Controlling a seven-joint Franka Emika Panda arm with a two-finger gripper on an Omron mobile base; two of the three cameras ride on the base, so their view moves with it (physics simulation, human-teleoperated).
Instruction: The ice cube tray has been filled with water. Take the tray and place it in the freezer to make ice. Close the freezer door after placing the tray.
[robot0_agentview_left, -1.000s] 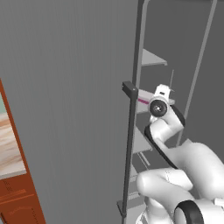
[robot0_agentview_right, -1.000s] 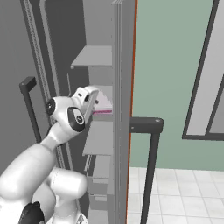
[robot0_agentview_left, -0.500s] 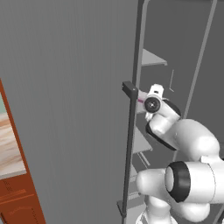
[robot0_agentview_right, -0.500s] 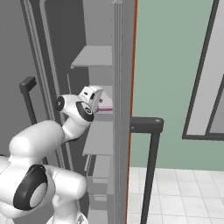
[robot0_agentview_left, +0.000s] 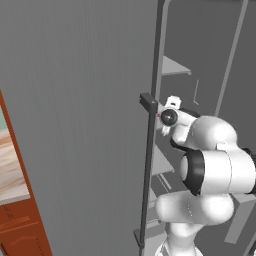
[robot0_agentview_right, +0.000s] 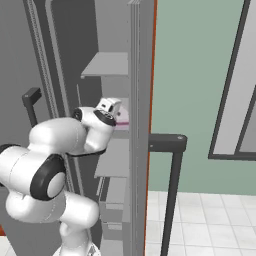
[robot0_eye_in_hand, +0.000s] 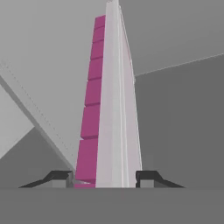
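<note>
- My jaws (robot0_eye_in_hand: 103, 179) are clamped on the ice cube tray (robot0_eye_in_hand: 109, 109); in the hand view one dark fingertip (robot0_eye_in_hand: 59, 178) sits on each side of its near end, and the tray runs straight away from the camera, seen edge-on, pale on one face with a row of magenta cells on the other.
- From the right base view the hand (robot0_agentview_right: 108, 107) is reaching into the freezer (robot0_agentview_right: 110, 45), and a sliver of the tray (robot0_agentview_right: 122, 116) shows pale with a pink edge just past the wrist, over the middle inner shelf (robot0_agentview_right: 114, 157).
- An upper shelf (robot0_agentview_right: 105, 65) sits above the hand, well apart from it.
- A closed door (robot0_agentview_left: 80, 115) stands on my left and takes up most of the left base view; its dark bar handle (robot0_agentview_left: 148, 165) runs vertically just in front of the hand (robot0_agentview_left: 170, 116), the upper bracket almost level with the wrist.
- My own elbow and forearm (robot0_agentview_left: 215, 165) bulk up in front of the lower shelves, hiding much of the interior from that side.
- On the right, the open freezer door's edge (robot0_agentview_right: 141, 125) stands close beside the tray, and a second dark handle bar (robot0_agentview_right: 170, 190) stands in front of the green wall (robot0_agentview_right: 195, 75).
- I cannot tell whether the tray touches a shelf.
- A red-brown wooden cabinet (robot0_agentview_left: 22, 220) shows at the lower left, beyond the door.
</note>
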